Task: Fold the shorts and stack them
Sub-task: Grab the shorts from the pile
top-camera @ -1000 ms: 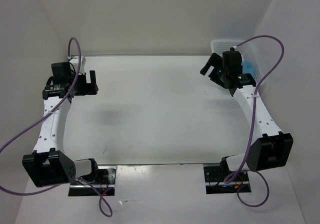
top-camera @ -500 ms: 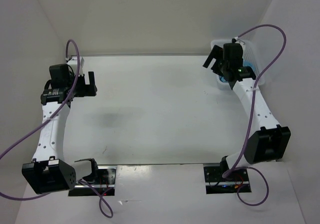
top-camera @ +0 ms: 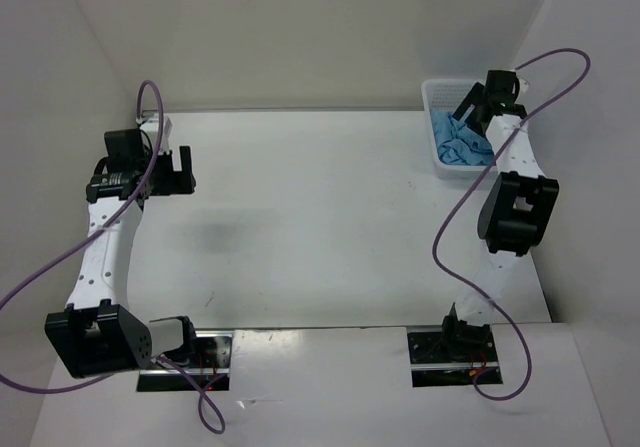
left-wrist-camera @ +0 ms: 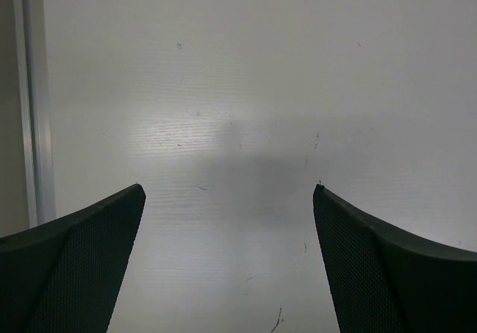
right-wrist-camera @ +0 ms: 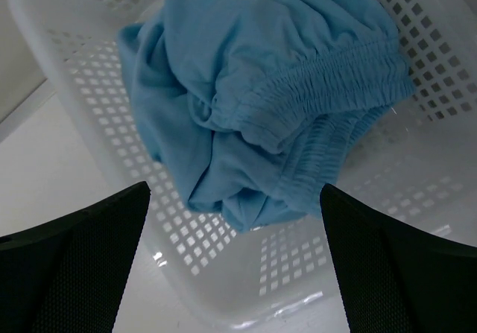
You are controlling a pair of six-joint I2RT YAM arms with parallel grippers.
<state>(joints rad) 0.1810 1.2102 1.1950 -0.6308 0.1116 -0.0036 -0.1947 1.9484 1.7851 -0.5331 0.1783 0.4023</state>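
Note:
The light blue shorts (top-camera: 462,147) lie crumpled in the white mesh basket (top-camera: 432,95) at the table's far right. In the right wrist view the shorts (right-wrist-camera: 253,94) fill part of the basket (right-wrist-camera: 246,288), with the gathered waistband showing. No drawstring shows. My right gripper (top-camera: 477,104) hovers open above the basket, empty; in its wrist view (right-wrist-camera: 235,199) the jaws stand wide apart over the cloth. My left gripper (top-camera: 181,165) is open and empty over bare table at the far left, also seen in its wrist view (left-wrist-camera: 229,191).
White walls close in the table at the back and both sides. A white strip (left-wrist-camera: 33,102) runs along the table's back edge. Purple cables loop from both arms.
My right arm has swung back and to the right, from beside the basket to over it, uncovering the shorts. My left arm has barely moved.

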